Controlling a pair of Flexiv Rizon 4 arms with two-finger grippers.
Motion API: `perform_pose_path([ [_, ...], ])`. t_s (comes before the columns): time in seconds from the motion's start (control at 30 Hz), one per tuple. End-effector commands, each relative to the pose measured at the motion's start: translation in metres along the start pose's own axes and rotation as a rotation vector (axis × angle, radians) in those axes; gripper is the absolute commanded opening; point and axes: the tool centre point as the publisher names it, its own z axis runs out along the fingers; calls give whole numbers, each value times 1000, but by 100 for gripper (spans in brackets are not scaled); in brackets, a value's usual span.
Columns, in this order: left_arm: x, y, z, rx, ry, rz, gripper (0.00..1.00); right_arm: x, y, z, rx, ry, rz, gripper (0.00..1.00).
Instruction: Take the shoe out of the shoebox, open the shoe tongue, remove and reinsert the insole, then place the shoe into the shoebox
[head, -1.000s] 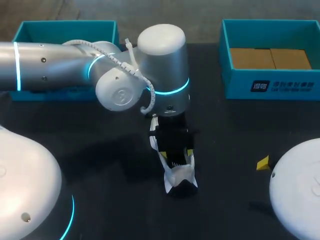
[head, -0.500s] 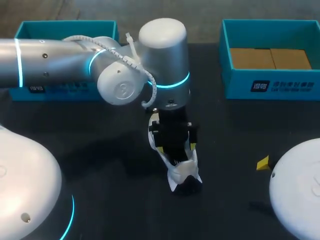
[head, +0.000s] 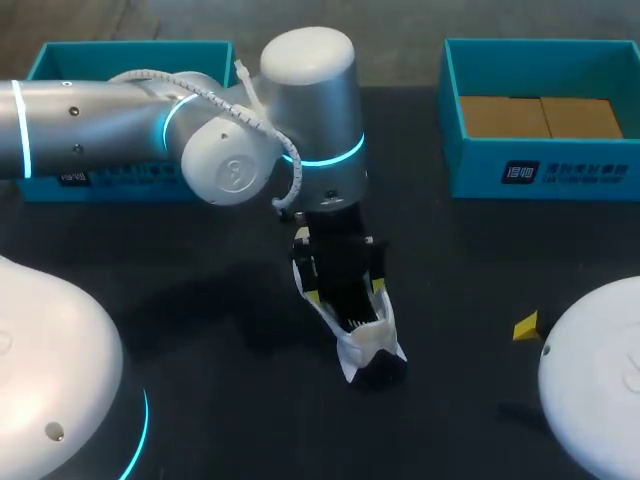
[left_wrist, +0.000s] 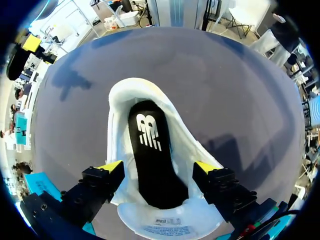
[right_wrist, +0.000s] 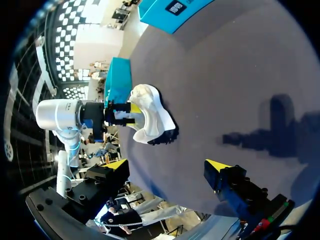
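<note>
On the table (head: 200, 330), the left jaws grip the shoe (head: 366, 345) by both sides, probably to steady it with the insole (left_wrist: 152, 160) exposed, while the right jaws hang wide open, empty.

Robot lab: robot arm (head: 100, 125), black table (head: 200, 310)

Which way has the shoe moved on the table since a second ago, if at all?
Yes. The shoe slid slightly toward the side of the right teal box.
</note>
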Motion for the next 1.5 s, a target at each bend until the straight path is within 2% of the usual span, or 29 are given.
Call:
perform_pose_path([
  [0.03, 1, 3, 0, 11, 2, -18, 92, 1, -2, -1, -5, -2, 0, 100],
  [0.3, -1, 10, -1, 13, 3, -39, 93, 1, -2, -1, -5, -2, 0, 100],
  [0.43, -2, 11, -2, 47, -4, -34, 100, 1, -2, -1, -5, -2, 0, 100],
  [0.87, 3, 16, -11, 43, -11, -37, 97, 1, -2, -1, -5, -2, 0, 100],
  [1.37, 6, 17, -43, 12, -72, -33, 96, 1, -2, -1, -5, -2, 0, 100],
  [1.5, 9, 11, -55, 23, -89, -11, 97, 1, -2, -1, -5, -2, 0, 100],
])
